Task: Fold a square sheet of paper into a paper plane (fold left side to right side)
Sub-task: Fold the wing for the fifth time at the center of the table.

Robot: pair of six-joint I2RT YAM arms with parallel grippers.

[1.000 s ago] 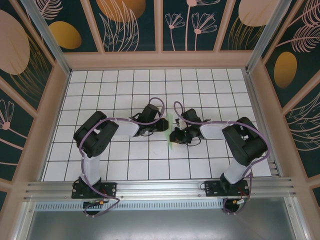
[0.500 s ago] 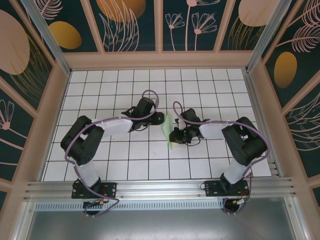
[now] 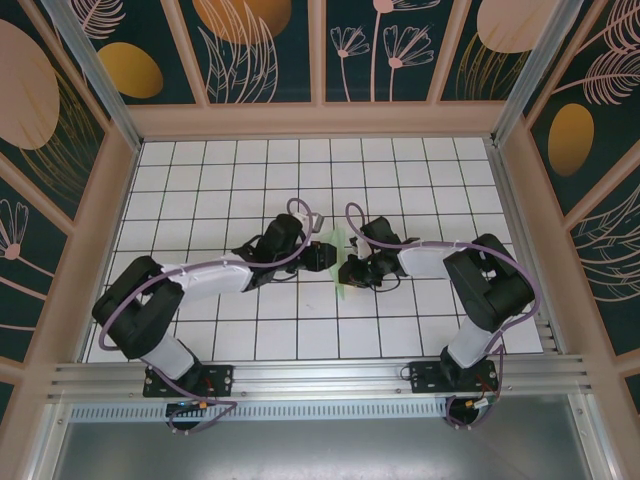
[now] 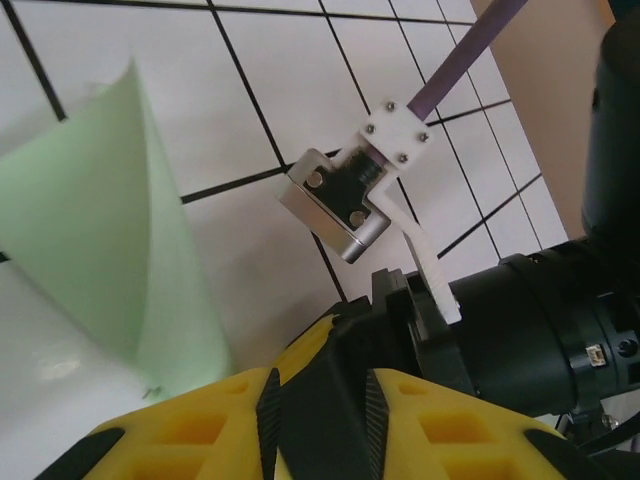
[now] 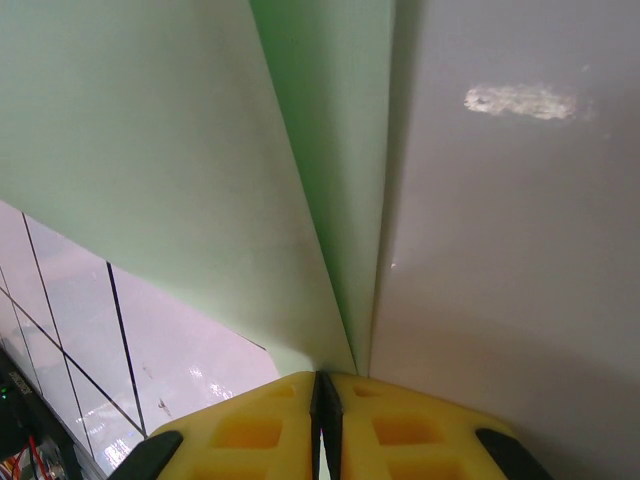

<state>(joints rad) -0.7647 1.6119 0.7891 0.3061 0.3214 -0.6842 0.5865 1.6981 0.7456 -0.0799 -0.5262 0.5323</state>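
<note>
The square sheet of paper (image 3: 343, 291) is pale mint green and folded into a narrow pointed shape. It stands on edge at the middle of the grid table. My right gripper (image 3: 349, 271) holds it from the right side. In the right wrist view the yellow fingers (image 5: 260, 425) of my right gripper (image 5: 322, 385) are shut on the paper's fold (image 5: 170, 150). My left gripper (image 3: 326, 256) sits just left of the paper. In the left wrist view my left gripper (image 4: 320, 395) is open, a gap between its pads, and the paper (image 4: 90, 230) rises beside its left finger, not between the pads.
The right arm's silver wrist camera block (image 4: 335, 205) and black wrist are close in front of my left gripper. White grid tiles (image 3: 250, 170) spread around both arms. Wooden walls (image 3: 320, 120) enclose the table on three sides.
The left arm stretched out and lowered; its gripper pulled back up and left from the paper, then returned beside it, jaws wider than a second ago. The right arm and paper stayed put.
</note>
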